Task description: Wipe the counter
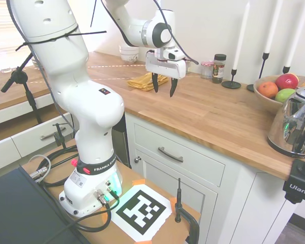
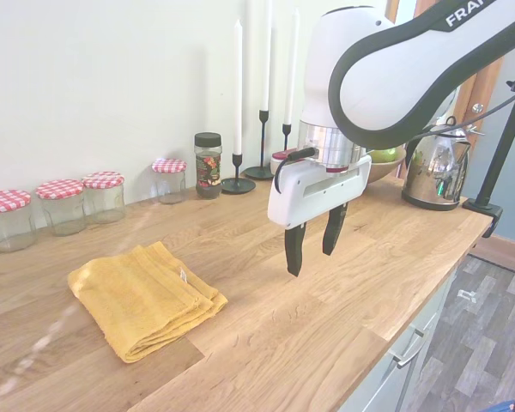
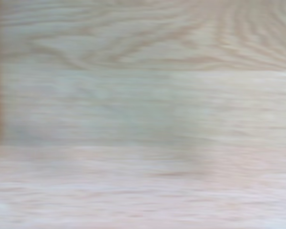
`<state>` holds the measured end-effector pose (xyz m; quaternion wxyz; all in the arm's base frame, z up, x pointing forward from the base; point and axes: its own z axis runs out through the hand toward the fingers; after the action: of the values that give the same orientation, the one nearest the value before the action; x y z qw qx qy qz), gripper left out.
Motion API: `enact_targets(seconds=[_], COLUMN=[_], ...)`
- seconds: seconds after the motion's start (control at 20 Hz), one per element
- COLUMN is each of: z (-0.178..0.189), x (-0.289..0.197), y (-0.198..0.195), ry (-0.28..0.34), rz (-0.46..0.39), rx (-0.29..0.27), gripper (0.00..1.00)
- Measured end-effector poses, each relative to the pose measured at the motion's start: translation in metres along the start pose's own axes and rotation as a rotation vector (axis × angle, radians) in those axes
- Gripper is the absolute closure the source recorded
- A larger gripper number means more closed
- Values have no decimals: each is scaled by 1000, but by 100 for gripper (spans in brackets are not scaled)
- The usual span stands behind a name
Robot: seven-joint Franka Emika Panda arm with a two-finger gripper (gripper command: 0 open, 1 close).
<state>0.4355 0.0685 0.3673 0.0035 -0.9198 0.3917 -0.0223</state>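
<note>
"FRANKA" is read on the arm; the gripper is held spread and empty, counter just below, cloth beside.

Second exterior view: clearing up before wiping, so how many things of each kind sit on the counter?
Glass jars with red-checked lids: 4
Dark-lidded spice jar: 1
White candles in black holders: 3
Folded yellow cloth: 1
Shiny metal kettle: 1
Fruit bowl, partly hidden: 1
Total: 11
</note>
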Motion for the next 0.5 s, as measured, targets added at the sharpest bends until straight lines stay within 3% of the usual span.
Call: enact_targets(seconds=[0.5], z=[-5], x=[-37], y=[-68], ry=[1], rz=[-30], rx=[16], gripper=[0])
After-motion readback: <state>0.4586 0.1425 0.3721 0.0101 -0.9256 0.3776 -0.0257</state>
